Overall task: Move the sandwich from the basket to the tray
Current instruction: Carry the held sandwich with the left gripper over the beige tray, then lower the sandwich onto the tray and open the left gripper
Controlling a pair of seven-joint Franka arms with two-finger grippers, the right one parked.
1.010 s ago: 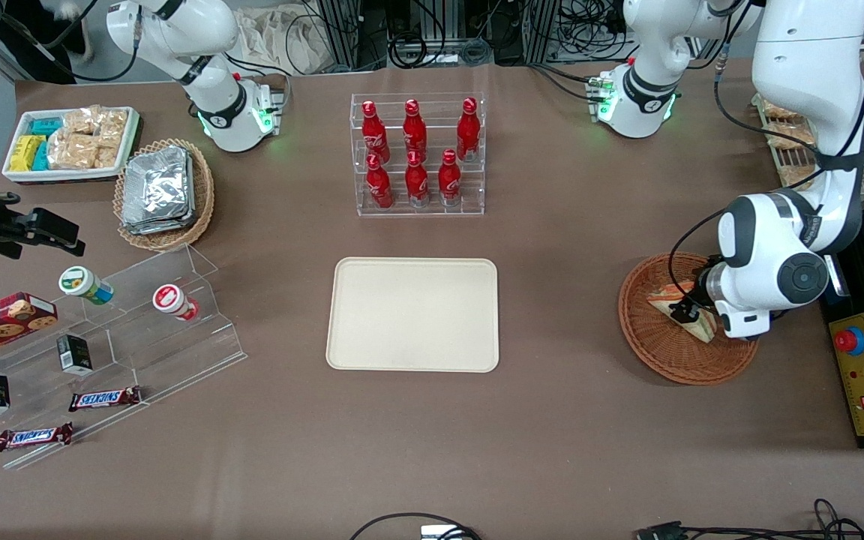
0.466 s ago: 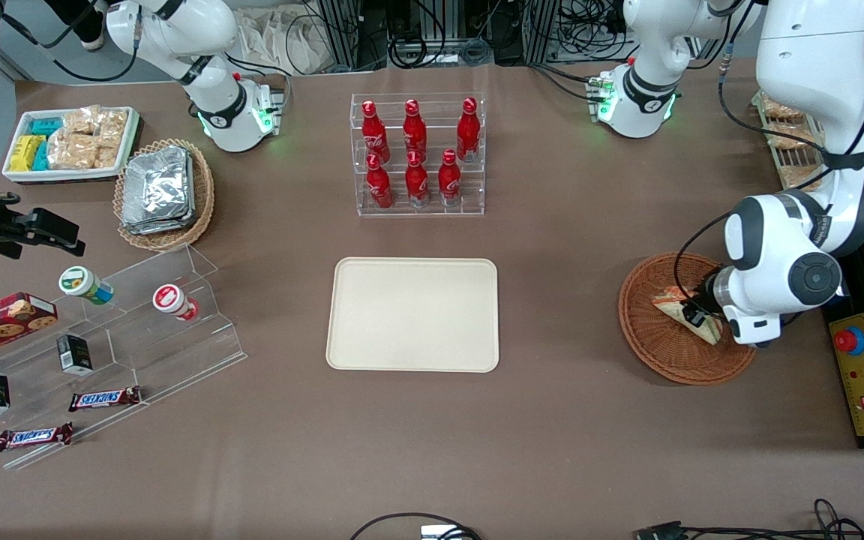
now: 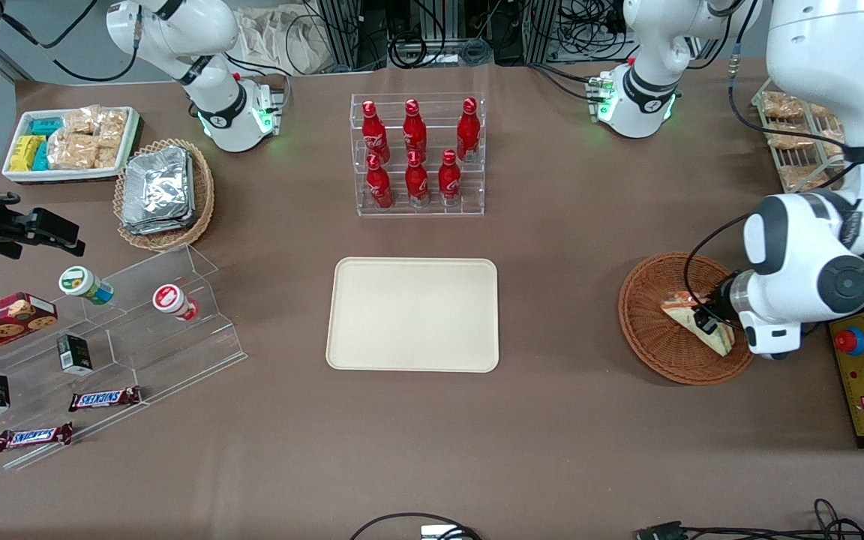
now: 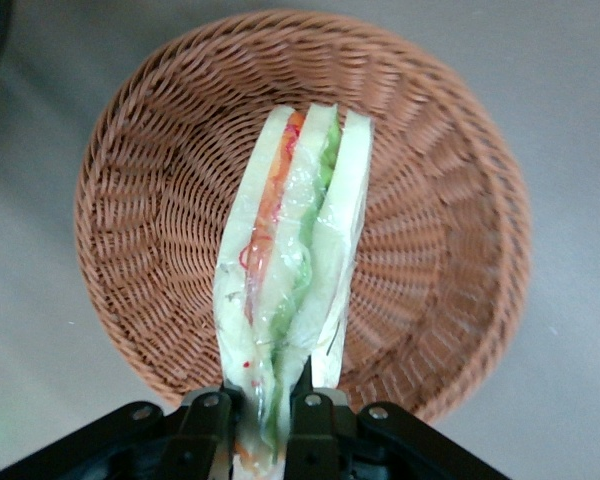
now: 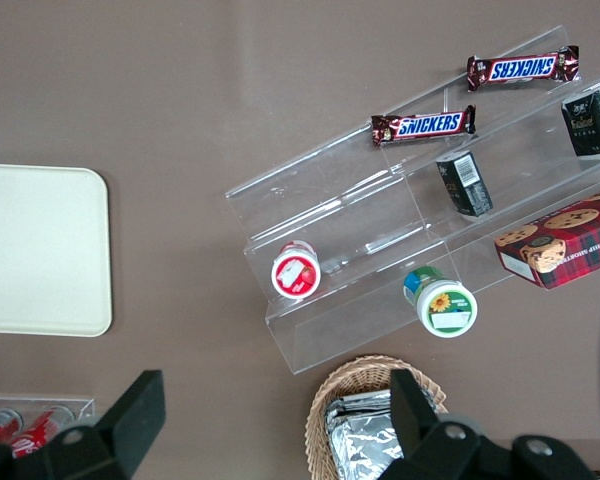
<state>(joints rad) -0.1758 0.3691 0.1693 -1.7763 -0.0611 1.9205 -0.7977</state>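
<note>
We have the grasp but not the transfer: the gripper [image 4: 263, 415] sits over the basket [image 3: 653, 352] near the working arm's end of the surface, and its fingers [image 4: 208, 420] are pinched narrow on one end of the sandwich [image 4: 295, 290], which stands on edge between them with its orange, green and red layers showing; the wedge appears above the wicker floor rather than resting on it, though we cannot tell from either view whether it has fully cleared the weave; in the front view the sandwich [image 3: 696, 321] shows inside the basket's outline, toward the rim nearest the arm; the tray [image 3: 413, 315] lies bare at the middle of the surface, well apart from the basket, so the carry across and the release are all left to do; much is hidden: the arm's wrist housing covers the fingers and part of the sandwich in the front view, the wrist view cuts off the fingers' lower parts and the gripped end of the wrap, and we cannot judge how deep the hold goes.
</note>
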